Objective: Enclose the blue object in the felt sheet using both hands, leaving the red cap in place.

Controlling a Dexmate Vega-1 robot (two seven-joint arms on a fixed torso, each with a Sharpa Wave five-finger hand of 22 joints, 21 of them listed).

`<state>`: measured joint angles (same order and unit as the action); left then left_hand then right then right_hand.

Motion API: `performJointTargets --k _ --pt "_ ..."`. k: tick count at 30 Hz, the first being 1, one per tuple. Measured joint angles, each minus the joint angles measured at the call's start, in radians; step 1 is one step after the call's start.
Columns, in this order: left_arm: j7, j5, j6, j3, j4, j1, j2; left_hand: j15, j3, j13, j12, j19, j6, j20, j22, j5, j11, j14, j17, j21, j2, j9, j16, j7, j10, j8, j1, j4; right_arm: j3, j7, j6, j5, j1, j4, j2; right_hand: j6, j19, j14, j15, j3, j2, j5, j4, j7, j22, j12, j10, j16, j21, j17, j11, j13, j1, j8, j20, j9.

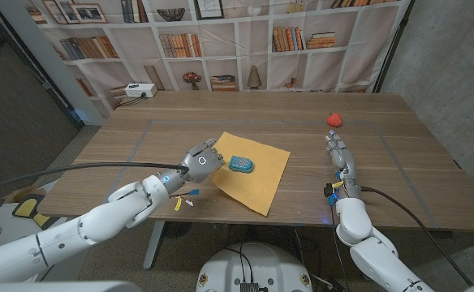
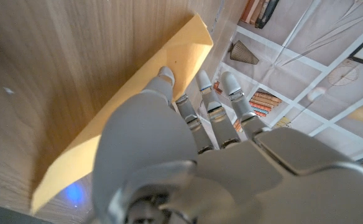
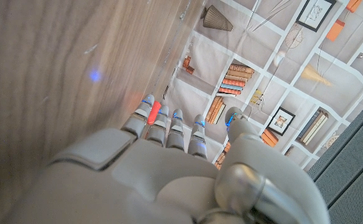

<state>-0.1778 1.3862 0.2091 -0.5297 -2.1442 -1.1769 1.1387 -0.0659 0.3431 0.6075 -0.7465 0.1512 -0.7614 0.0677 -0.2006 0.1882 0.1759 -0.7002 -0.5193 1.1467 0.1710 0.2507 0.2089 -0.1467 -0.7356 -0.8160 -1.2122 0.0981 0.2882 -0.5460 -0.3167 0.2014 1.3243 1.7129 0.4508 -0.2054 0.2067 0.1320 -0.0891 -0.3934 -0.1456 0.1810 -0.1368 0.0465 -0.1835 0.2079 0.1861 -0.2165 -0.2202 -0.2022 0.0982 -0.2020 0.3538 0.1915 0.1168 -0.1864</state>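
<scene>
A yellow-orange felt sheet (image 1: 261,180) lies in the middle of the wooden table, turned like a diamond. The small blue object (image 1: 241,165) rests on its left part. My left hand (image 1: 202,162) is at the sheet's left corner, just left of the blue object, with its fingers closed on the felt. In the left wrist view the left hand (image 2: 188,143) reaches over the felt sheet (image 2: 132,118) and holds its edge. The red cap (image 1: 334,119) sits far right. My right hand (image 1: 340,158) hovers over the table short of it, fingers straight and pointing toward it. The red cap (image 3: 155,112) peeks between the right hand's (image 3: 175,162) fingers.
A white box (image 1: 140,91) stands at the table's back left corner. A bookshelf backdrop hangs behind the table. The table's front edge (image 1: 221,217) runs close to the sheet's near corner. Bare wood lies between the sheet and my right hand.
</scene>
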Motion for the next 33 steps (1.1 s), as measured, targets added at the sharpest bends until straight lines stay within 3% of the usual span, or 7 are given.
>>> performJointTargets --k 8,18,33 --pt "-0.066 -0.045 0.009 0.005 0.001 0.028 -0.025 -0.003 0.031 -0.025 0.017 -0.005 -0.033 -0.005 0.010 0.000 -0.011 -0.010 0.019 0.000 -0.006 -0.024 0.000 -0.004 -0.024 0.001 0.011 0.012 -0.001 0.006 0.011 0.010 -0.005 0.000 0.008 0.000 0.000 0.000 0.000 0.000 0.000 0.000 0.000 0.000 0.000 0.000 0.000 0.000 0.000 0.000 0.000 0.000 0.000 0.000 0.000 0.000" --pt "-0.089 -0.069 -0.024 -0.049 0.038 0.116 -0.090 -0.007 0.055 -0.038 0.037 -0.011 -0.045 -0.011 0.014 -0.008 -0.016 -0.022 0.024 0.004 -0.017 -0.042 0.000 -0.012 -0.029 0.008 0.022 0.011 -0.009 0.020 0.014 0.029 -0.004 0.003 0.020 0.000 0.000 0.000 0.000 0.000 0.003 0.000 0.000 0.000 0.000 0.000 0.000 0.000 0.000 0.000 0.000 0.000 0.003 0.000 0.000 0.000" --pt "0.017 -0.091 -0.141 -0.169 0.140 0.286 -0.221 -0.009 0.067 -0.048 0.055 -0.005 -0.057 -0.016 0.015 -0.009 -0.024 -0.038 0.021 0.007 -0.018 -0.051 0.015 -0.007 -0.041 0.018 0.023 0.023 -0.043 0.052 0.012 0.070 0.031 0.007 0.056 0.000 0.000 0.000 0.000 0.000 0.003 0.000 0.000 0.000 0.000 0.000 0.000 0.000 0.000 0.000 0.000 0.000 0.003 0.000 0.000 0.000"
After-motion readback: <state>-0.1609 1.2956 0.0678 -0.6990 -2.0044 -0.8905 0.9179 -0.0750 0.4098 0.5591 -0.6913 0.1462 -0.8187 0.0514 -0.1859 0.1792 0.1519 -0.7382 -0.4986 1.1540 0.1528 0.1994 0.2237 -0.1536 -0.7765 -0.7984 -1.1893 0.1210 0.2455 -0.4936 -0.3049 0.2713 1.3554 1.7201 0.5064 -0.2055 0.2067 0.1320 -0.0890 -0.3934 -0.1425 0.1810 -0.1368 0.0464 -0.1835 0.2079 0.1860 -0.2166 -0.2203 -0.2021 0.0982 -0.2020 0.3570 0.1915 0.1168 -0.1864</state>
